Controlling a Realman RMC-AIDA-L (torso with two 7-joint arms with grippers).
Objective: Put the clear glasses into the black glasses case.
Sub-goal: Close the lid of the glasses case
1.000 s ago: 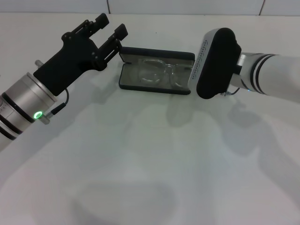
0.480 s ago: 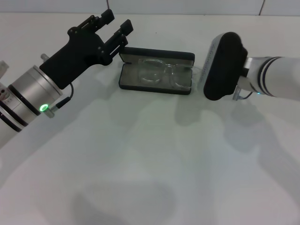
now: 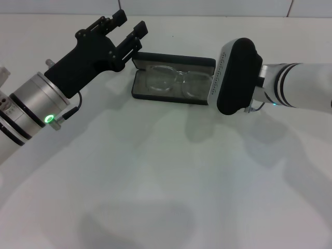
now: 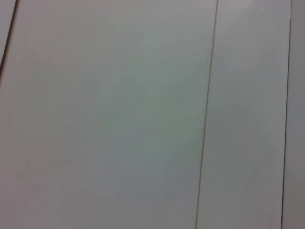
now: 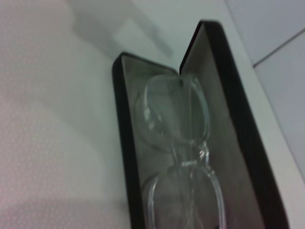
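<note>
The black glasses case [image 3: 171, 98] lies open at the back middle of the white table, its lid [image 3: 176, 58] standing up behind the tray. The clear glasses [image 3: 174, 81] lie inside on the grey lining. In the right wrist view the clear glasses [image 5: 178, 119] fill the case [image 5: 125, 143] lengthwise. My left gripper [image 3: 128, 28] hovers open and holding nothing just off the case's back left corner. My right gripper [image 3: 228, 78] sits at the case's right end, facing it.
The white table [image 3: 166, 176] stretches wide in front of the case. A white tiled wall [image 3: 207, 6] runs along the back edge. The left wrist view shows only a pale surface with thin seams [image 4: 206, 119].
My left gripper shifted slightly, then held still. My right arm drew away to the right, then came back to the case's right end. The glasses stay in the case.
</note>
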